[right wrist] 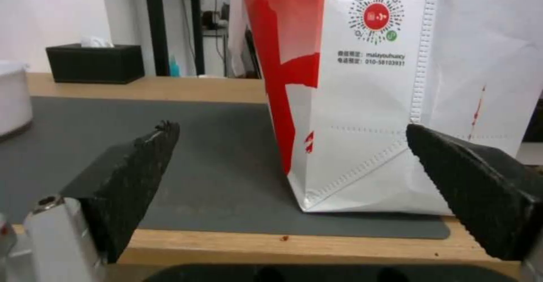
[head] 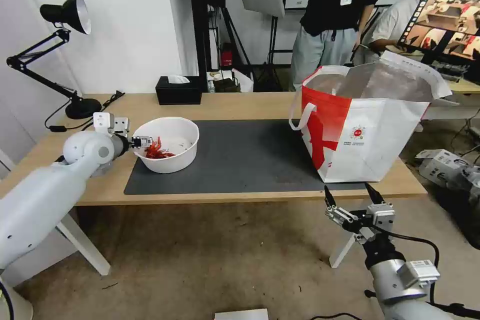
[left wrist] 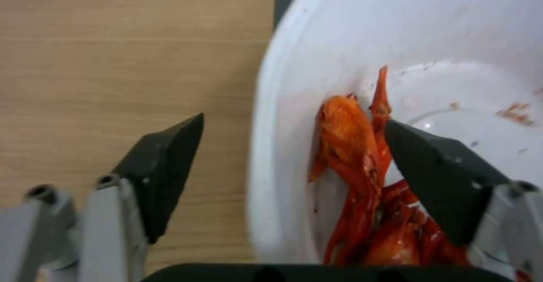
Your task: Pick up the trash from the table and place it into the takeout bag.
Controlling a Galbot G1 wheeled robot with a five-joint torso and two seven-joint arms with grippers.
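The trash here is a white round bowl (head: pixel 175 162) with red crayfish shells (head: pixel 156 151), standing on the left end of the dark mat (head: pixel 240 155) on the table (head: pixel 240 105). My left gripper (head: pixel 141 141) is at the bowl's left rim. In the left wrist view it (left wrist: pixel 294 121) is open astride the bowl's (left wrist: pixel 317 40) rim, with one finger outside over the wood and the other inside beside the shells (left wrist: pixel 351 146). The takeout bag (head: pixel 370 145) stands open on the mat's right end. My right gripper (head: pixel 347 188) hangs open above and in front of the table's front edge, facing the bag (right wrist: pixel 362 104).
A black tissue box (head: pixel 178 90) sits at the table's back edge. A black desk lamp (head: pixel 65 15) stands at the back left corner. People and a monitor are behind the table on the right. Boxes (head: pixel 445 165) lie on the floor at the right.
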